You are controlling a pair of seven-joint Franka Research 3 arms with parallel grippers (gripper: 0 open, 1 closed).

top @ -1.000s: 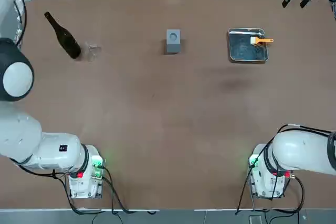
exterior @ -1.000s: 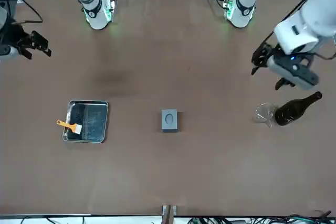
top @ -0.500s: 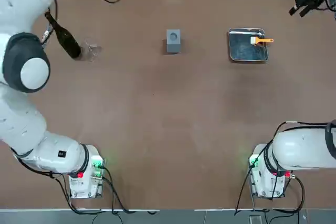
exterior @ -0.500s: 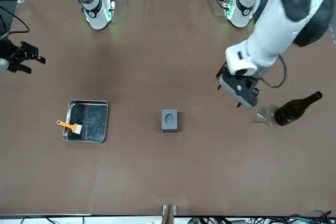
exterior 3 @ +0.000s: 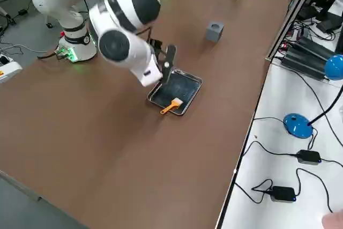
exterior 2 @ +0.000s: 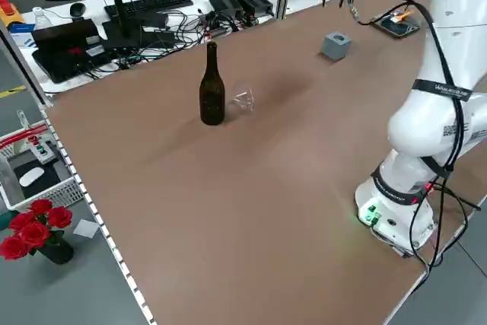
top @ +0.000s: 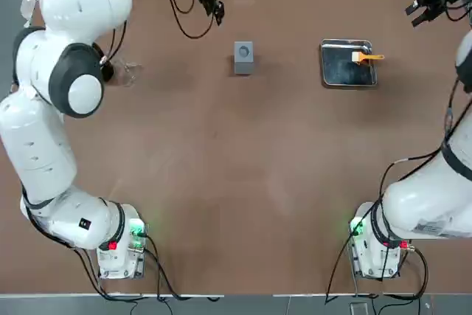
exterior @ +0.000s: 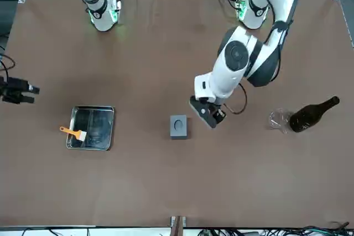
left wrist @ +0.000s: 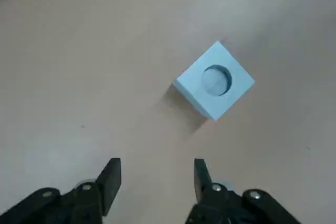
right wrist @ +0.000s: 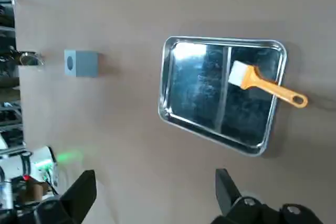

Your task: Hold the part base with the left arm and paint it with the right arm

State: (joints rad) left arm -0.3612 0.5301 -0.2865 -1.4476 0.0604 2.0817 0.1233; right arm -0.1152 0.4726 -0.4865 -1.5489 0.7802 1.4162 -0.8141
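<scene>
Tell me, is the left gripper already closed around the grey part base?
No, the left gripper hangs open above the table, and the part base sits apart from its fingers, untouched.

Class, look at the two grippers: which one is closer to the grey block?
The left gripper. It hangs open above the table near the part base, which is visible in its wrist view. The right gripper, also open, sits out past the tray holding the brush.
</scene>
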